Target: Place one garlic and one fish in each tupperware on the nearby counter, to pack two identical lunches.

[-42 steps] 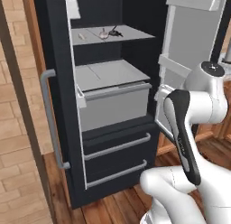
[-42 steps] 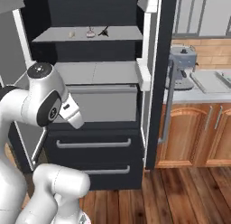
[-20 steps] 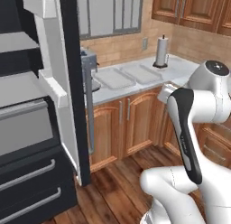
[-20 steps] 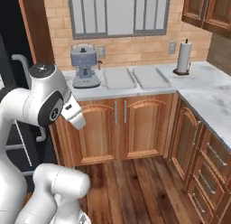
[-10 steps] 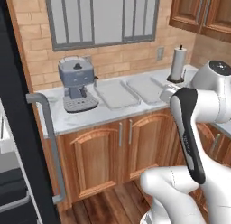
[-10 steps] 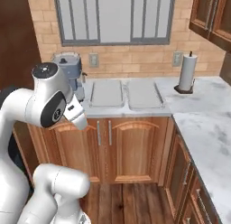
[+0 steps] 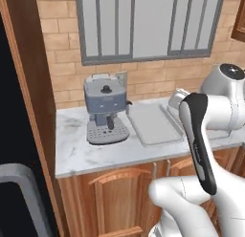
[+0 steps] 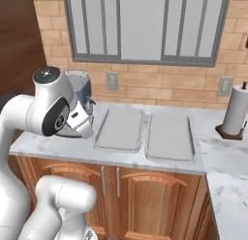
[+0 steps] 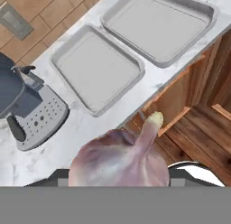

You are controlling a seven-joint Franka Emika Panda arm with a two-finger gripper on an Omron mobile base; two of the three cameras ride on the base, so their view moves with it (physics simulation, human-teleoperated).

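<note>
Garlic (image 9: pixel 119 161), a mottled pinkish bulb with a pale pointed tip, sits clamped in the gripper (image 9: pixel 118 173) at the hand view's bottom centre; two shallow, pale grey rounded-corner tupperware trays (image 9: pixel 97 68) (image 9: pixel 158 25) lie side by side on the veined marble counter (image 9: pixel 81 128) above; a blue-grey coffee machine (image 9: pixel 27 108) stands at left.

A garlic bulb (image 9: pixel 119 160) sits at the bottom centre, pale pinkish, pointed tip up and to the right; two shallow grey trays, near (image 9: pixel 97 68) and far (image 9: pixel 158 24), lie side by side on the marble counter (image 9: pixel 76 128); a coffee machine (image 9: pixel 27 112) stands just beside the near tray; wooden cabinet doors (image 9: pixel 189 92) show below the counter edge.
</note>
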